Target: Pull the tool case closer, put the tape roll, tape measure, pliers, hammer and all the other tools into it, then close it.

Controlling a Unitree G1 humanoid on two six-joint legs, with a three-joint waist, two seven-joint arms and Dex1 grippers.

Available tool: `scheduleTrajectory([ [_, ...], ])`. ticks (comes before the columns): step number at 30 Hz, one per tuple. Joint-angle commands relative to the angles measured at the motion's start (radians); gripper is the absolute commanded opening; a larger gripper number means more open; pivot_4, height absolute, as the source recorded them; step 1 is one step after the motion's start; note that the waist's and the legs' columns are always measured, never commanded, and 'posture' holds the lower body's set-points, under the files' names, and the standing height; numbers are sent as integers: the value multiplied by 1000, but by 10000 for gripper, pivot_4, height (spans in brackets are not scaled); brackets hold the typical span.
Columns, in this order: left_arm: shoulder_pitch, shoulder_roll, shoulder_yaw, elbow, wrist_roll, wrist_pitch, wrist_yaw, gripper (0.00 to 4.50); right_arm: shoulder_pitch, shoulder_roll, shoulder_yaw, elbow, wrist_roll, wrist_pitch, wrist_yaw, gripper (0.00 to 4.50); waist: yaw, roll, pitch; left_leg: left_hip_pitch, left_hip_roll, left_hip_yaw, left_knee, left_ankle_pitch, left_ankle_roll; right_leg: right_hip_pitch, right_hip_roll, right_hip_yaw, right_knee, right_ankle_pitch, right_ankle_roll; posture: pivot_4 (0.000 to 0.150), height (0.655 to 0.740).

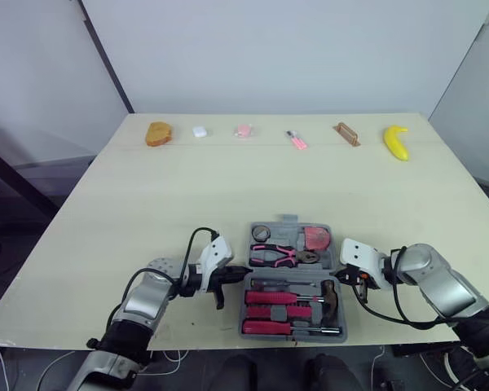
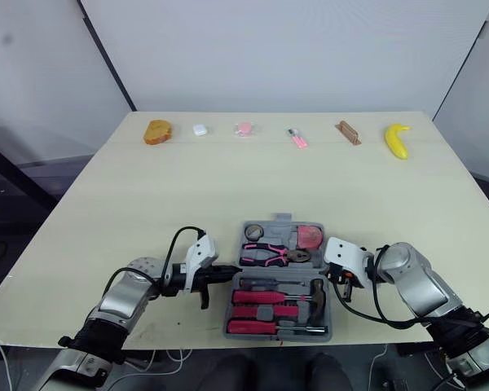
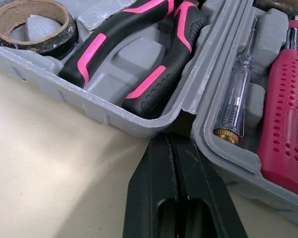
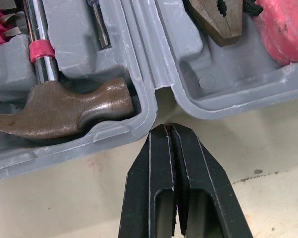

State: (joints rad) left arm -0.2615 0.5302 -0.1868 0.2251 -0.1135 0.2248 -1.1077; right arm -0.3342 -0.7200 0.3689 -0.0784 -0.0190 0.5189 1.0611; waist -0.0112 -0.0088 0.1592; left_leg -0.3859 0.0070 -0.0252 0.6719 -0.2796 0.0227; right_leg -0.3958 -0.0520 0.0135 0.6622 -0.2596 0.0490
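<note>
Tool case (image 1: 288,220) open, holding pliers (image 1: 273,256), hammer (image 4: 64,111), tape roll (image 1: 261,233) (left fingers (image 3: 154,183), right fingers (image 4: 159,168) pressed together, empty).

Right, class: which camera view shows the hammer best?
The right wrist view: the hammer head lies close up, seated in the tool case. Both eye views show it small, at the case's right edge.

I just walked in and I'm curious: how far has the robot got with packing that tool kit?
Nearly finished, it seems. The tool case lies open close to the robot, with the tape roll, pliers, tape measure and hammer seated inside. The left fingers and right fingers are shut, tips at the case's hinge line on either side. Left: folding it closed.
</note>
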Motion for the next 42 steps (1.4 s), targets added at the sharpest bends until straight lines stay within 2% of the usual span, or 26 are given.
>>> scheduleTrajectory([
  [1,48,11,-48,7,14,14,-22,0,10,-1,-5,-16,9,0,4,943,0,0,0,0,0,0,0,0,0,0,0,0,0,0,0,1500,7400],
  [13,52,-1,-60,14,22,7,-13,0,3,-3,-2,-9,10,-5,10,943,0,0,0,0,0,0,0,0,0,0,0,0,0,0,0,1500,7400],
  [33,97,32,-59,-241,-16,213,19,0,12,-11,1,-21,18,0,15,943,0,0,0,0,1,0,0,0,0,0,0,0,0,0,0,1500,7400],
  [42,3,15,-55,-194,12,240,76,0,1,4,4,-11,13,-4,5,943,7,0,0,0,0,0,0,0,0,1,0,-1,0,0,0,1500,7400],
])
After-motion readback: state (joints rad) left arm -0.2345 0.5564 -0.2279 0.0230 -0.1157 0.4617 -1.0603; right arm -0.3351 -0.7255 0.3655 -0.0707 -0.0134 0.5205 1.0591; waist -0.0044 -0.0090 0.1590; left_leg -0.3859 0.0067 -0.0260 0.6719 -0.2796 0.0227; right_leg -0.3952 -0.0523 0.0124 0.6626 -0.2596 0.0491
